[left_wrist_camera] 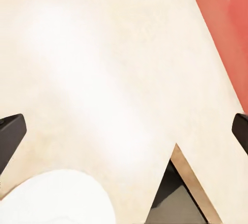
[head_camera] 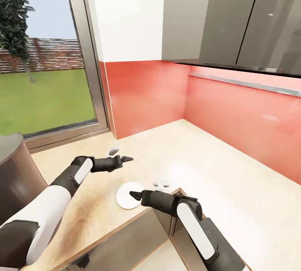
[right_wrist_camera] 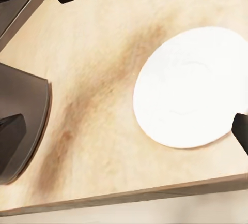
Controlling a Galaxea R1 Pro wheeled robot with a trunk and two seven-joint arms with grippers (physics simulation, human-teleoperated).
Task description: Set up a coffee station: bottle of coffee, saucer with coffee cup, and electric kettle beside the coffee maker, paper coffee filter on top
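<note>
A white saucer [head_camera: 125, 196] lies flat on the beige countertop [head_camera: 217, 179], close to its front inner edge. My right gripper [head_camera: 134, 195] hovers open at the saucer's right rim; in the right wrist view the saucer [right_wrist_camera: 191, 87] lies between the spread fingertips [right_wrist_camera: 11, 131], nearer the right-hand one. My left gripper [head_camera: 126, 159] is open above bare counter a little behind the saucer, and the left wrist view catches the saucer's rim [left_wrist_camera: 57, 198]. The coffee maker, coffee bottle, filter, cup and kettle are out of view.
A red backsplash [head_camera: 234, 112] lines the counter's corner under grey wall cabinets [head_camera: 234, 16]. A tall window [head_camera: 42, 54] is at the left. A dark rounded body [head_camera: 12, 170] stands at the counter's left end. Two small pale blurred shapes [head_camera: 113, 150] [head_camera: 161, 182] sit near the grippers.
</note>
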